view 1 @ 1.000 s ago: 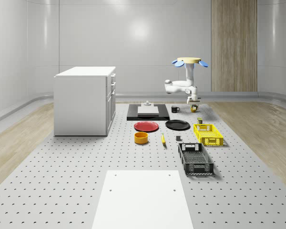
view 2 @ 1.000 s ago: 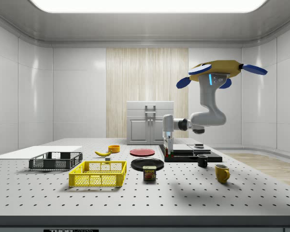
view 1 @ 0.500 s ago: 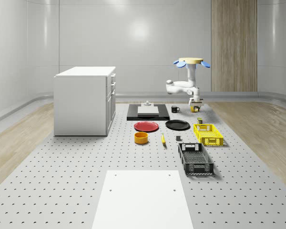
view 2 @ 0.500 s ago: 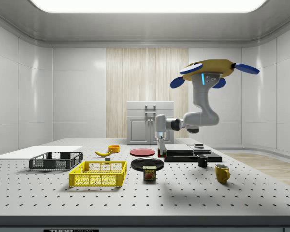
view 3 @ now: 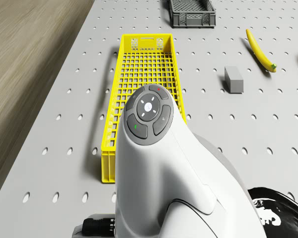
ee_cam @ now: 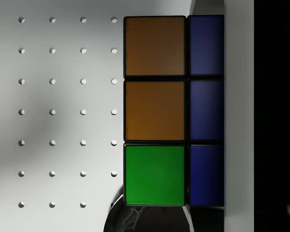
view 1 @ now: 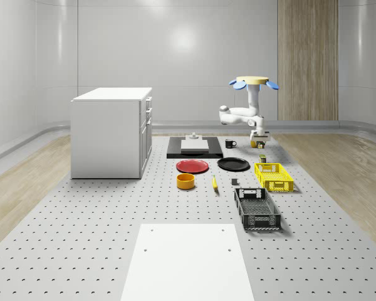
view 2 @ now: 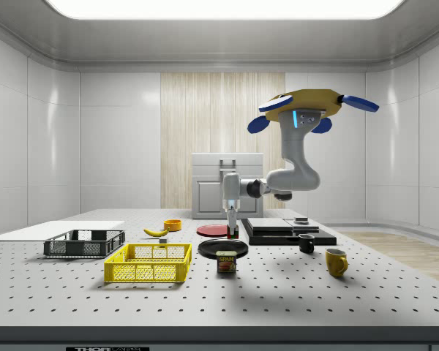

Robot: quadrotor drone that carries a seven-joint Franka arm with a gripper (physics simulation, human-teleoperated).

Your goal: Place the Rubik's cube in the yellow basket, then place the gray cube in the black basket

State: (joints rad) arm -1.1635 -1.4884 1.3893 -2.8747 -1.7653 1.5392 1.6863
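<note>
The Rubik's cube (ee_cam: 154, 111) shows orange, green and blue tiles in the wrist view, pressed against a white finger (ee_cam: 239, 116). My gripper (view 2: 231, 231) is shut on it and hangs above the table beside the black plate (view 2: 222, 248). The drone (view 2: 304, 110) hovers above the table's far end, past the yellow basket (view 1: 274, 177). From the drone, the yellow basket (view 3: 144, 69) lies just beyond my wrist, with the gray cube (view 3: 234, 79) on the table beside it and the black basket (view 3: 191, 12) farther on. The black basket (view 1: 257, 209) is nearest the whole-scene camera.
A Spam can (view 2: 226, 262), a yellow mug (view 2: 336, 262) and a black mug (view 2: 306, 243) stand near the plate. A red plate (view 1: 192, 166), orange bowl (view 1: 185, 181) and banana (view 1: 214, 182) lie mid-table. A white cabinet (view 1: 111, 132) stands at the whole-scene view's left.
Drone, arm and gripper have shifted steadily toward the side view's left with the Rubik's cube, from beside the black tray to beside the black plate, nearer the yellow basket.
</note>
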